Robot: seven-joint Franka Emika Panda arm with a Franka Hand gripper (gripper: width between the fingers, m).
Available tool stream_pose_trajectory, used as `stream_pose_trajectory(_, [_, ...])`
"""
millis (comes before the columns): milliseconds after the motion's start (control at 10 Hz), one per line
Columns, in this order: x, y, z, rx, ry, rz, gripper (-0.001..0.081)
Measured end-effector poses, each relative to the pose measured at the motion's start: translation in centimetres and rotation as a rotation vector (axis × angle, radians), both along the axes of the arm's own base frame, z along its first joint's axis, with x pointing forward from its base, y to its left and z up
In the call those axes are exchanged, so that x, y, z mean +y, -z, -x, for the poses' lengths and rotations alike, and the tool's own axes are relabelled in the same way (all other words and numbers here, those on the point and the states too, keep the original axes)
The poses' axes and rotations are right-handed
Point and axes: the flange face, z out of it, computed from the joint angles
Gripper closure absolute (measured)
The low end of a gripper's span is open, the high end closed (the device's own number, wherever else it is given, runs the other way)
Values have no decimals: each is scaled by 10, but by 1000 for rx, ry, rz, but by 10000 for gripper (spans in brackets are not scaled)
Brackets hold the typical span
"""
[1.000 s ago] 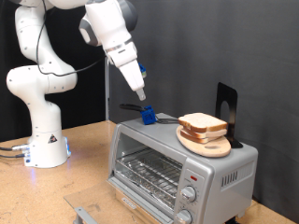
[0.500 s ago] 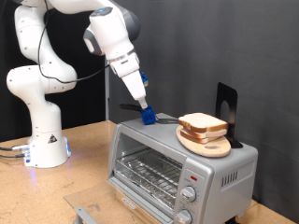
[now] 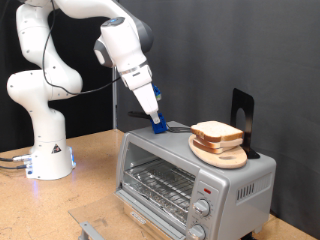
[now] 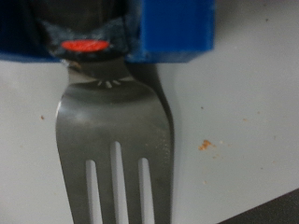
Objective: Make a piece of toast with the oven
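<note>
Standing at the scene's right, the boxy silver-grey oven carries on its flat top a round wooden board holding the pale toast slice near the right edge, while the open gripper reaches a blue-handled steel fork at the left edge.

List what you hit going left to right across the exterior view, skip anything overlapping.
Robot base → claw on the blue fork handle → piece of toast on the round wooden board → black stand. The oven spans below the last three.
</note>
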Motion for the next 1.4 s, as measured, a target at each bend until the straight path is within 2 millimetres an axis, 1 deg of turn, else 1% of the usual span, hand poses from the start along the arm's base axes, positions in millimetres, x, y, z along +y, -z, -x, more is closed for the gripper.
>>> stream_pose_trajectory(700, [2, 16, -8, 34, 31, -7, -3])
stream_pose_trajectory(1100, [9, 14, -12, 79, 43, -25, -3])
stream_pose_trajectory(1400, [16, 8, -12, 121, 28, 28, -3])
